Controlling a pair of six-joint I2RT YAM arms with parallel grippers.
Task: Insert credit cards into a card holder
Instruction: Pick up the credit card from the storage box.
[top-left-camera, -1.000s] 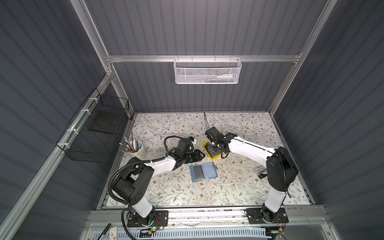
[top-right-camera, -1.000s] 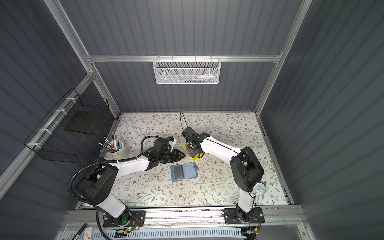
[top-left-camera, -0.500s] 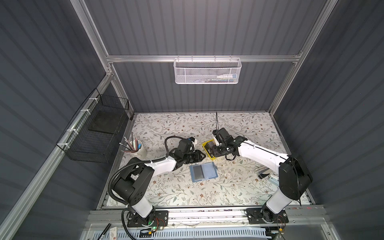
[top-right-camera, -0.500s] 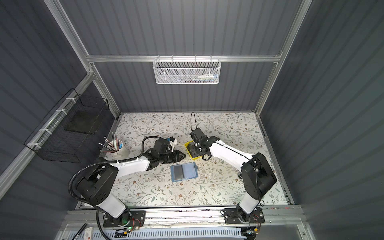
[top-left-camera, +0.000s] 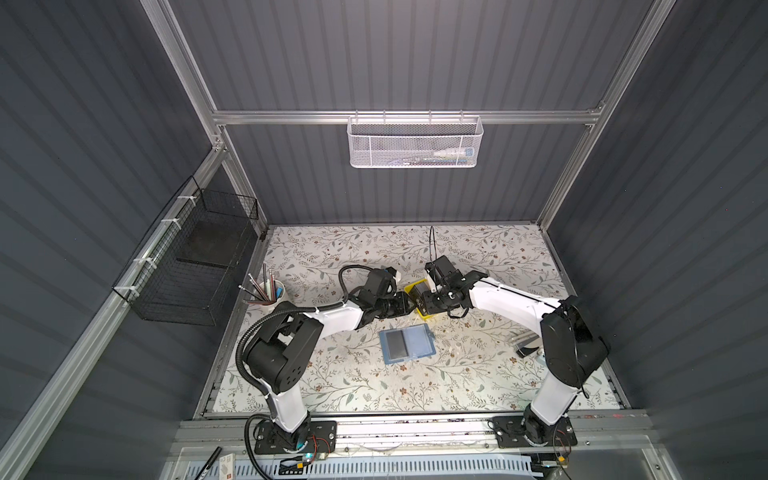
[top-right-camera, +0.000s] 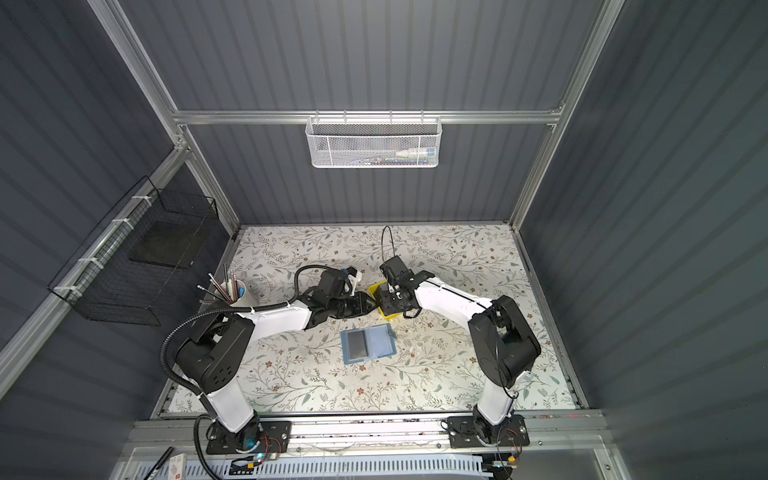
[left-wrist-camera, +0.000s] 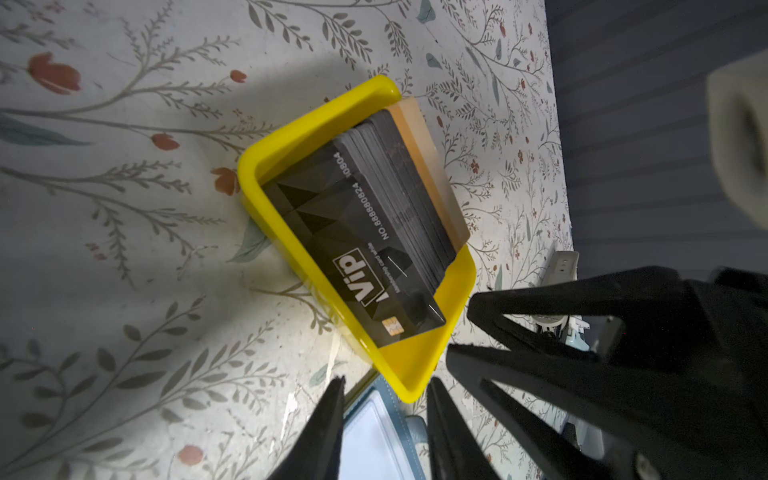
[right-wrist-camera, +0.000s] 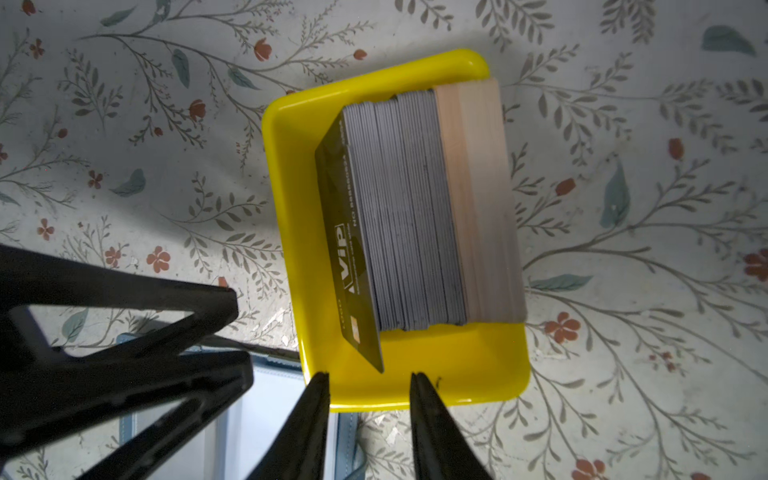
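Observation:
The credit cards (right-wrist-camera: 407, 216) stand on edge as a black stack in a yellow tray (right-wrist-camera: 457, 374), and the front one (left-wrist-camera: 365, 232) leans forward showing "VIP". The blue card holder (top-left-camera: 407, 344) lies open just in front of the tray in both top views, with a dark card in its left sleeve (top-right-camera: 358, 345). My left gripper (left-wrist-camera: 386, 380) hovers open at the tray's near corner, above the holder's edge (left-wrist-camera: 374, 440). My right gripper (right-wrist-camera: 370, 376) is open above the tray's near rim, with nothing between its fingers. The two grippers are close together (top-left-camera: 409, 305) (top-left-camera: 430, 303).
A wooden block (right-wrist-camera: 478, 199) backs the card stack in the tray. A pencil cup (top-left-camera: 272, 293) stands at the left edge, below a black wire basket (top-left-camera: 195, 266). A white mesh basket (top-left-camera: 415, 141) hangs on the back wall. Metal objects (top-left-camera: 525, 343) lie by the right arm.
The right arm has stayed over the tray, its jaws a little narrower. The left arm has moved toward the tray.

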